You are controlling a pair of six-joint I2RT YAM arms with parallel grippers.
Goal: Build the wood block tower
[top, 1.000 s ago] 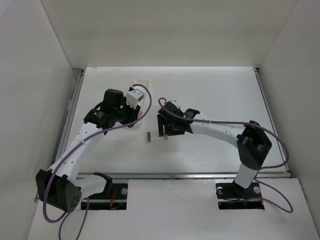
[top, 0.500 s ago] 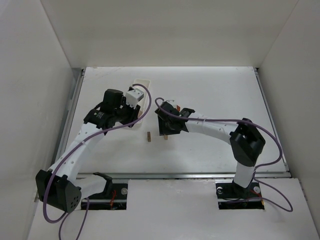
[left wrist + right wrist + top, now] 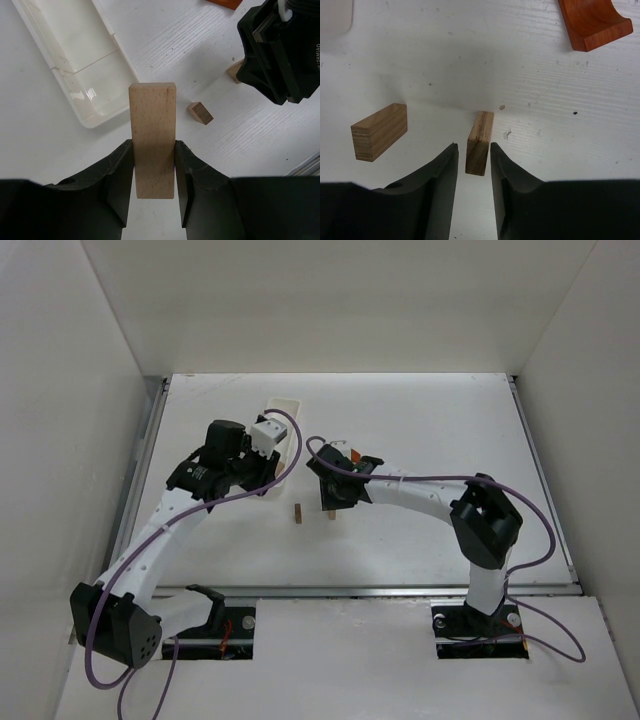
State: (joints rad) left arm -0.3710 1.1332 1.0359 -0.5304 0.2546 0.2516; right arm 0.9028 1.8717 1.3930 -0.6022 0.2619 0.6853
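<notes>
Of the wood block tower, two small tan uprights [image 3: 298, 512] [image 3: 331, 512] stand apart on the table. In the right wrist view, my right gripper [image 3: 473, 145] straddles one upright [image 3: 480, 136]. Its jaws are narrow, with a sliver of gap on the left side; the other upright [image 3: 379, 131] stands to the left. My left gripper [image 3: 153, 144] is shut on a long pale wooden crossbar block [image 3: 152, 135], held above the table beside the tray. The orange-red roof piece [image 3: 594, 22] lies beyond the uprights.
A long white tray [image 3: 285, 405] lies at the back left, under the left wrist [image 3: 228, 445]. The right gripper's black body [image 3: 280, 50] hangs close to the right of the held crossbar. White walls enclose the table on three sides.
The right gripper's jaws have narrowed around the right upright and its arm has shifted slightly left. The left arm and its crossbar have not moved.
</notes>
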